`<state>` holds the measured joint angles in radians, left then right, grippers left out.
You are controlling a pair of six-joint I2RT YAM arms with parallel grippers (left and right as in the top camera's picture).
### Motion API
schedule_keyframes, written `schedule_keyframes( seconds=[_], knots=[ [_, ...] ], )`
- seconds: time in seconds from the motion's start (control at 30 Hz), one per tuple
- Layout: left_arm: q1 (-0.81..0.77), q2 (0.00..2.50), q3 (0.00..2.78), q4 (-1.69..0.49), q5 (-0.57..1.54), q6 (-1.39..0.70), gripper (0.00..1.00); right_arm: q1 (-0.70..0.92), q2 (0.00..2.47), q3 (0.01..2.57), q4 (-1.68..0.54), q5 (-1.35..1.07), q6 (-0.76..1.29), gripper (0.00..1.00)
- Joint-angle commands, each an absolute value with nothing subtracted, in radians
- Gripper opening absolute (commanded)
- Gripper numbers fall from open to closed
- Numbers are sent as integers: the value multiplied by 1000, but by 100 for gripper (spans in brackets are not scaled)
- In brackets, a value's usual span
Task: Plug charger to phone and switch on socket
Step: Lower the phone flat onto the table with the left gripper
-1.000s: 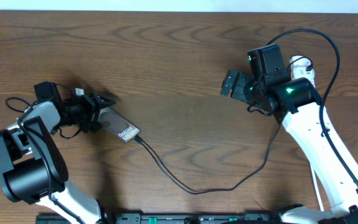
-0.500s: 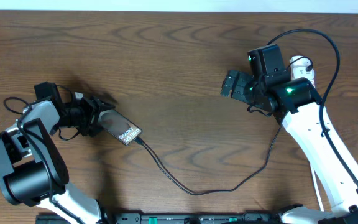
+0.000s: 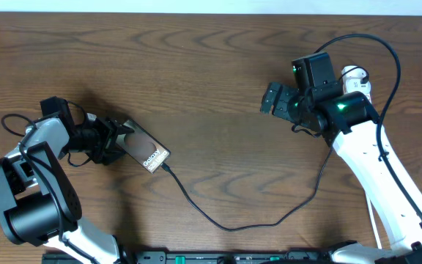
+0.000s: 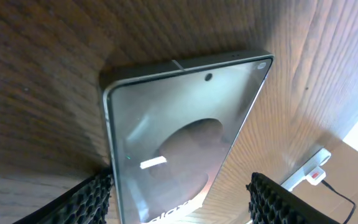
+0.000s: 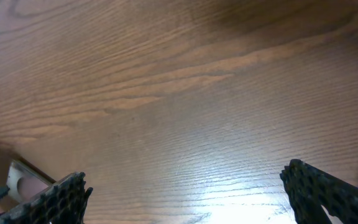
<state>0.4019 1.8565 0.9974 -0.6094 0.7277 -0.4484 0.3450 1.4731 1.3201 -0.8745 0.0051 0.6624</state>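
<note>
Phone (image 3: 143, 149) lies left on the worktop, charger (image 3: 226, 220) meeting its near end; left gripper (image 3: 114, 139) open astride it. Right gripper (image 3: 272, 100) open and empty; best to turn it toward the socket (image 3: 355, 74) at far right and press the switch squarely.

Looks like a robotics lab: wood-grain table (image 3: 211, 73), left arm (image 3: 31, 198) at 8 o'clock, right arm (image 3: 372, 169) at 4 o'clock, pale wall (image 3: 211, 5) at 12 o'clock

Glossy glass phone (image 4: 179, 143), grained wood table (image 5: 185, 93)

White "Galaxy" lettering on the phone (image 3: 143, 147)
</note>
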Motion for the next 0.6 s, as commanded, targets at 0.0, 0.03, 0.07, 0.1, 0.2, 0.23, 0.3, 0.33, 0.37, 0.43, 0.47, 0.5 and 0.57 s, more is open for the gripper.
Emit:
schedule_keyframes(
  seconds=[0.0,0.03,0.07,0.1,0.2,0.23,0.3,0.33,0.37,0.43,0.47,0.5,0.57],
  knots=[
    [407,1941,933,-624,424,-438,73,342,1459,1327,-876,24,672,99],
    [407,1941,933,-625,424,-438,73,342,1459,1327,-876,24,672,99],
    [407,1941,933,-625,424,-438,73,342,1459,1327,-876,24,672,99],
    [407,1941,933,-625,420,-438,73,342,1459,1327,-876,24,672,99],
    [407,1941,933,-632,406,-438,73,342,1459,1327,-876,24,672,99],
    [408,1941,933,-637,407,-438,73,342,1459,1327,-876,24,672,99],
    [408,1939,933,-650,408,-439,73,342,1459,1327,-875,25,672,99],
    [407,1937,933,-656,408,-438,73,342,1459,1327,-875,25,672,99],
    [407,1933,933,-667,407,-438,74,342,1459,1327,-875,25,672,99],
    [407,1917,933,-678,407,-423,74,342,1459,1327,-875,24,672,99],
    [407,1905,933,-681,407,-404,73,342,1459,1327,-875,25,672,99],
    [407,1885,933,-685,406,-385,73,342,1459,1327,-875,25,672,99],
    [407,1845,933,-695,406,-370,73,342,1459,1327,-875,25,672,99]
  ],
)
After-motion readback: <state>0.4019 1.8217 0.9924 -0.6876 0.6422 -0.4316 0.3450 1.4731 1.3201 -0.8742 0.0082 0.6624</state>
